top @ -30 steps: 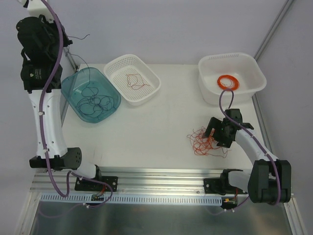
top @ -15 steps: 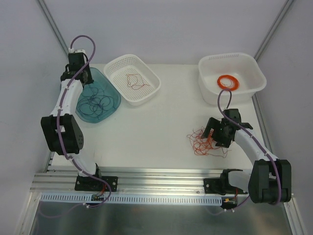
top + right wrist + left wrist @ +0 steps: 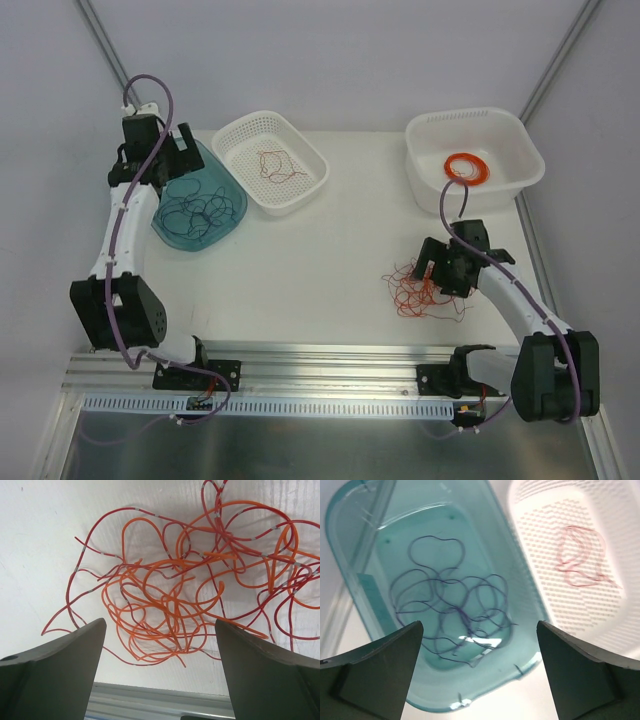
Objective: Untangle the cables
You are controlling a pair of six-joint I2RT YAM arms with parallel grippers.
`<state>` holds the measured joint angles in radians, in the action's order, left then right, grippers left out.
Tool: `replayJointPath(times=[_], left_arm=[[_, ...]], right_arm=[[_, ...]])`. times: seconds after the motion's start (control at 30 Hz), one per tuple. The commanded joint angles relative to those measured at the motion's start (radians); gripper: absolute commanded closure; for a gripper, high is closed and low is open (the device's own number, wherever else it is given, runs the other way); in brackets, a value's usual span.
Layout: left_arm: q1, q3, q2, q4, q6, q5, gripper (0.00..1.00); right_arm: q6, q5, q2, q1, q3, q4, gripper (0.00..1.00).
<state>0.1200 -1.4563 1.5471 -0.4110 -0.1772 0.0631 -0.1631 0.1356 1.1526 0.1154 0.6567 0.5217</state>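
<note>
Left claw (image 3: 479, 625): jaws spread wide with nothing between them; it hangs over the teal bin (image 3: 490, 525), at the bin's far-left end in the top view
Dark cables (image 3: 452, 612): thin navy-black strands in a loose knot on the floor of the teal bin; one wider loop lies a little apart from the denser bunch; none touches the left claw
Perforated basket (image 3: 305, 142): white; just right of the teal bin, the two rims close together; it holds a single thin red cable (image 3: 277, 165) curled in a few loops
Right claw (image 3: 160, 624): jaws wide apart, gripping nothing; low over the near-right part of the desk (image 3: 330, 250), directly above the tangle
Red and orange tangle (image 3: 185, 595): lies on the bare desk; bright orange strands bunch in the middle; darker red strands loop through them and reach further out; many crossings; whether a finger touches any strand cannot be told
White tub (image 3: 525, 150): far-right corner of the desk, well apart from the tangle; it holds the thick orange coil ring (image 3: 467, 167), lying flat
</note>
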Motion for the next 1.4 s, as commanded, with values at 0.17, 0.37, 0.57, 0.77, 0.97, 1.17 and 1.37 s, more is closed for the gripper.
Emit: replayJointPath(times=[0.17, 0.37, 0.57, 0.77, 0.97, 1.17, 1.37], left_arm=[[-0.077, 0.241, -0.278, -0.025, -0.188, -0.419, 0.01], [-0.239, 0.437, -0.438, -0.025, -0.202, -0.405, 0.01], [-0.397, 0.594, -0.524, -0.008, -0.238, -0.391, 0.01], [-0.58, 0.668, -0.496, 0.087, -0.285, -0.342, 0.01], [-0.677, 0.616, -0.362, 0.19, -0.199, -0.301, 0.04], [-0.796, 0.49, -0.171, 0.236, -0.024, -0.301, 0.06], [-0.869, 0.366, 0.002, 0.264, 0.089, -0.275, 0.12]], right_arm=[[-0.024, -0.079, 0.111, 0.124, 0.05, -0.051, 0.06], [-0.069, -0.111, 0.257, 0.355, 0.147, -0.114, 0.07], [-0.035, -0.14, 0.363, 0.588, 0.302, -0.095, 0.12], [-0.088, -0.278, 0.24, 0.629, 0.274, -0.051, 0.17], [-0.144, -0.398, 0.079, 0.618, 0.228, 0.003, 0.18], [-0.233, -0.398, 0.018, 0.543, 0.176, 0.035, 0.18], [-0.263, -0.321, -0.031, 0.497, 0.124, -0.041, 0.18]])
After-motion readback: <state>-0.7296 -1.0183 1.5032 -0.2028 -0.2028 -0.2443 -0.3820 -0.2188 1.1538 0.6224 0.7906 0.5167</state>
